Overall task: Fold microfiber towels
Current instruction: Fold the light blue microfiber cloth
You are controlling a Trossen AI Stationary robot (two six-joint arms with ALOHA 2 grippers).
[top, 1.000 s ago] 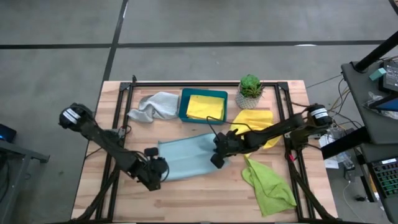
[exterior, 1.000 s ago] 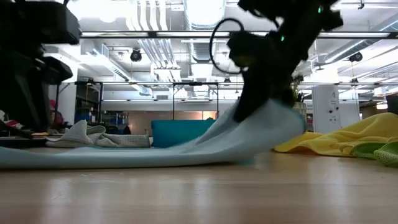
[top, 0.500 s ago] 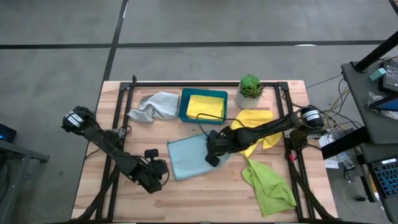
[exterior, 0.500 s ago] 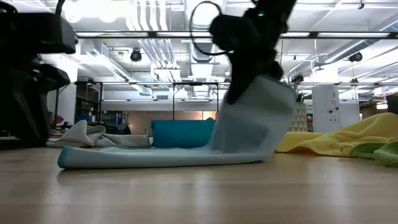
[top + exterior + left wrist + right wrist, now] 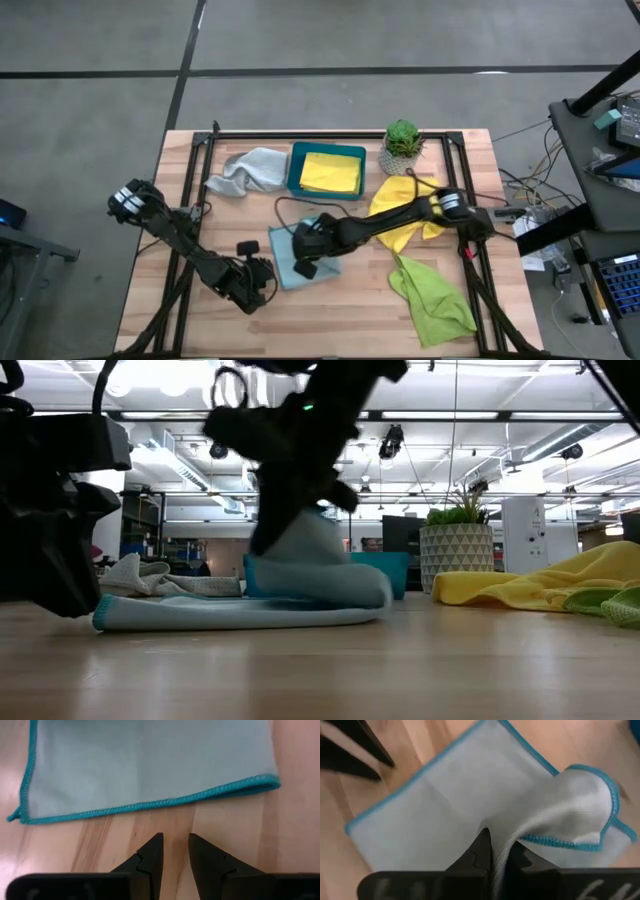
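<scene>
The light blue towel [image 5: 285, 250] lies near the table's middle, its right part carried over its left part. It also shows in the low view [image 5: 230, 615]. My right gripper [image 5: 303, 265] is shut on it, just above the lower layer [image 5: 420, 815]. My left gripper [image 5: 262, 277] stands on the wood just off the towel's near-left hemmed edge [image 5: 150, 805]. Its fingers [image 5: 175, 845] are a narrow gap apart and hold nothing. My right gripper pinches a bunched fold of the towel's lifted part [image 5: 512, 837] between its two fingers. It comes from above, slanting toward the table's left. The held part [image 5: 310, 555] hangs below the fingers and droops onto the lower layer, which lies flat on the table.
A pale grey towel [image 5: 250, 170] lies bunched at the far left. A teal tray [image 5: 296, 172] beside it holds a yellow towel [image 5: 330, 172]. A potted plant [image 5: 402, 145] stands at the far right. Another yellow towel [image 5: 410, 205] and a lime green towel [image 5: 430, 295] lie on the right.
My right gripper has gone toward the table's left edge, carrying the towel's right part with it. That part has folded over the left part, which has stayed flat on the table. The towel is now about half as wide.
</scene>
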